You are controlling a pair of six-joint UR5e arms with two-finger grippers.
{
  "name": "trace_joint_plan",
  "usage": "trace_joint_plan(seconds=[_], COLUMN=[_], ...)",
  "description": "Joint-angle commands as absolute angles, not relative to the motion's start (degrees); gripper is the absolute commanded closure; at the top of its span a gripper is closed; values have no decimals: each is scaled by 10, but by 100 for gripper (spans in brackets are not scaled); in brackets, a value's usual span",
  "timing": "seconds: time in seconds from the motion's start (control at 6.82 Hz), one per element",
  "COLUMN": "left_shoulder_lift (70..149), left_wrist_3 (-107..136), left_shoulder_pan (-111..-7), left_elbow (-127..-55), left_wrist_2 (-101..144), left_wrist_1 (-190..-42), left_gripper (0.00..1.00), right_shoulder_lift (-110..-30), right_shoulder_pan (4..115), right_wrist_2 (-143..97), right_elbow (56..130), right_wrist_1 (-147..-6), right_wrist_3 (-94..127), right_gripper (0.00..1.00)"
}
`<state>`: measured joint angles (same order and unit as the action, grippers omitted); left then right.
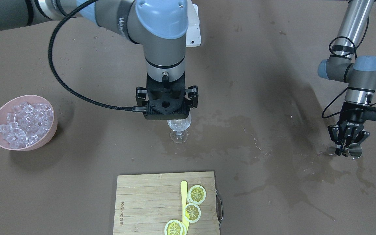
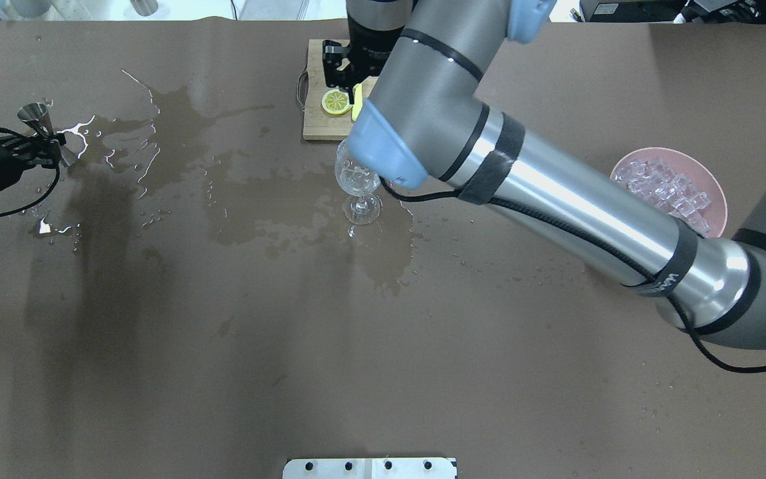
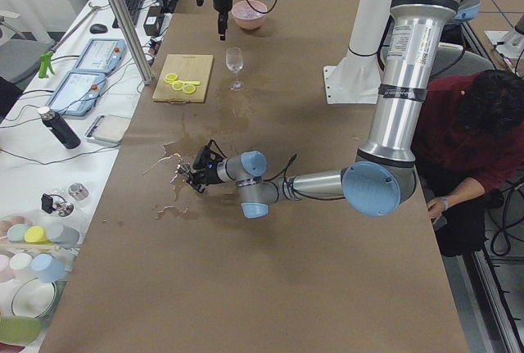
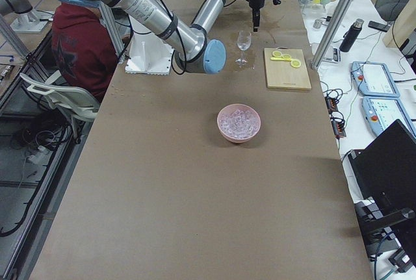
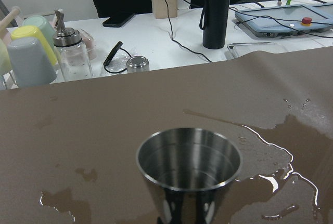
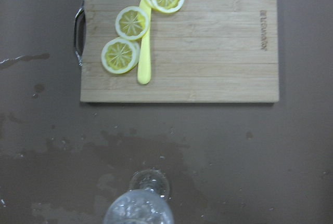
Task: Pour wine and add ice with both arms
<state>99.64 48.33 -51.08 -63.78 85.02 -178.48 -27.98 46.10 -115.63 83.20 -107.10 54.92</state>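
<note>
A clear wine glass (image 1: 179,125) stands upright mid-table with ice cubes in its bowl; any wine in it is too faint to see. My right gripper (image 1: 166,105) hangs straight above the glass, its jaws spread and empty. In the right wrist view the glass (image 6: 139,208) is at the bottom edge, with no fingers in sight. More ice (image 1: 24,122) fills a pink bowl (image 1: 50,135). My left gripper (image 1: 344,149) is shut on a steel jigger (image 1: 356,150) held low over the table. In the left wrist view the jigger cup (image 5: 189,167) looks empty.
A wooden cutting board (image 1: 142,202) holds lemon slices (image 1: 196,194) and a yellow knife (image 1: 184,195) just beyond the glass. Spilled liquid (image 2: 157,133) wets the brown cover between the jigger and the glass. A person (image 3: 479,124) sits behind the robot.
</note>
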Motion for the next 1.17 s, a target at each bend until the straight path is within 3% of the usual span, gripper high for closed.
trace_joint_plan(seconds=[0.0, 0.15, 0.59, 1.03], left_shoulder_lift=[998, 998, 998, 1000], left_wrist_3=[484, 483, 482, 482], left_shoulder_pan=[-508, -508, -509, -509], left_elbow=[-636, -639, -642, -642], left_wrist_2=[853, 853, 854, 853], left_wrist_1=[-1785, -1786, -1786, -1786], left_gripper=[100, 100, 73, 66], right_shoulder_lift=[-397, -464, -587, -653], right_shoulder_pan=[542, 586, 694, 770], right_wrist_2=[-1196, -1221, -1256, -1289], right_elbow=[923, 965, 991, 991], right_wrist_1=[-1072, -1073, -1069, -1065], right_wrist_3=[468, 401, 227, 203], right_gripper=[0, 0, 0, 0])
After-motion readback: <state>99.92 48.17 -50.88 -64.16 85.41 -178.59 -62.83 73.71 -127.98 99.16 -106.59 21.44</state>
